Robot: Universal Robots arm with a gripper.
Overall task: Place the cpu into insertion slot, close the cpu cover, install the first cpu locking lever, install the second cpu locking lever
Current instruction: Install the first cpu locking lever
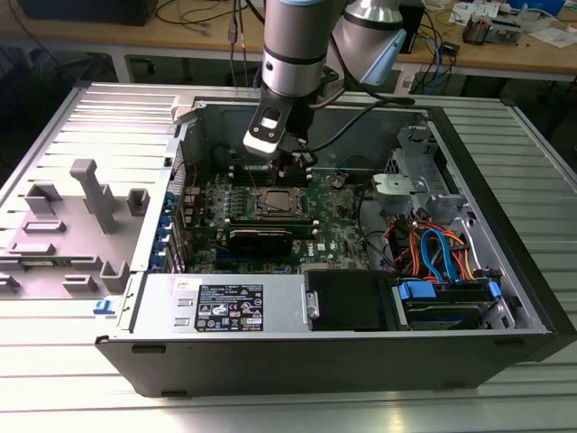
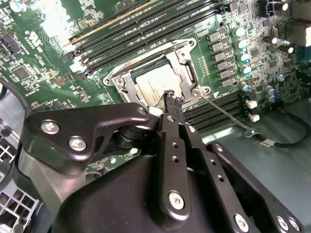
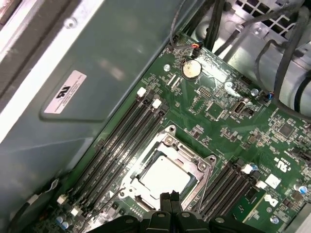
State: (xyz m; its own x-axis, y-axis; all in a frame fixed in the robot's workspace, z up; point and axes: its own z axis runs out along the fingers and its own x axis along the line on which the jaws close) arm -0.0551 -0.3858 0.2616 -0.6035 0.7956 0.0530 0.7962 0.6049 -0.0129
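Note:
The cpu (image 3: 163, 175) lies flat in the insertion slot (image 3: 127, 180) on the green board; its dull silver top shows in both wrist views (image 2: 154, 81). The cpu cover (image 3: 198, 171) is down, framing the chip with its window. A thin metal locking lever (image 2: 227, 115) sticks out sideways from a corner of the slot, over the black memory slots. My gripper (image 3: 170, 197) is shut, its dark fingertips (image 2: 173, 98) pressed together just above the slot's edge, and I see nothing between them. In the exterior view the gripper (image 1: 295, 168) hangs just behind the slot (image 1: 278, 204).
Long black memory slots (image 3: 125, 127) run on both sides of the socket. The grey case wall (image 3: 87, 97) rises close beside the board. Drive cages and orange and blue cables (image 1: 433, 248) fill the exterior view's right; a silver-grey power supply (image 1: 270, 302) sits in front.

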